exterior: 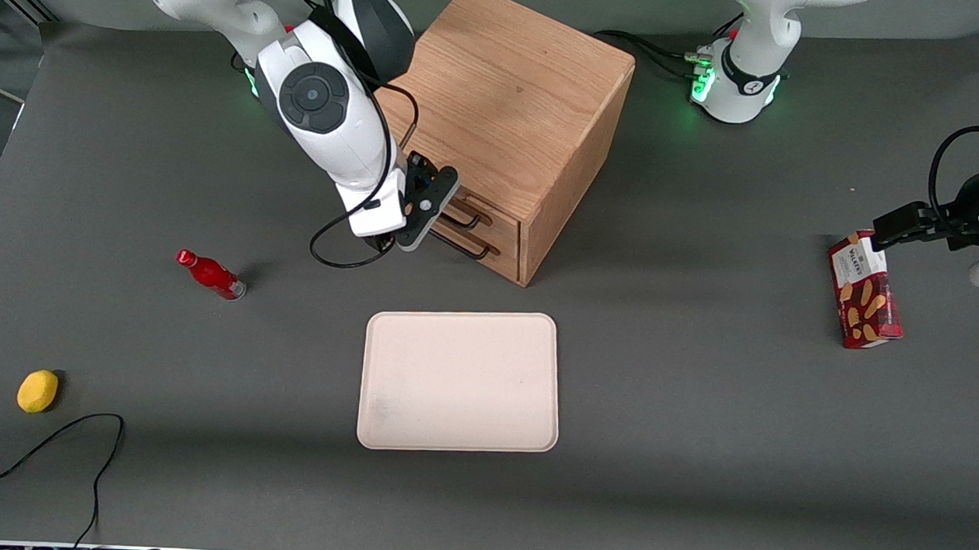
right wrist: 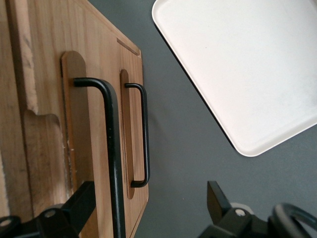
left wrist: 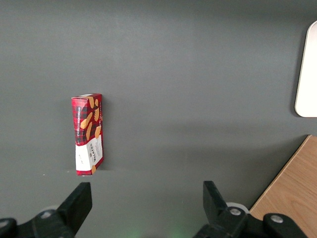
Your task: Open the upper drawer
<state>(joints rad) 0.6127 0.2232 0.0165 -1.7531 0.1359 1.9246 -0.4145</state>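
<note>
The tray (exterior: pixel 459 381) lies nearest; the tool (exterior: pixel 429 200), fingers spread, hovers above the upper drawer (exterior: pixel 477 211) handle (right wrist: pixel 110 148), partly hidden.

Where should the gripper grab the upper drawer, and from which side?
On the black bar handle of the upper drawer, mid-span, coming down from above. The bar stands off the wood, leaving finger room. The gripper is open and hovers above it.
</note>
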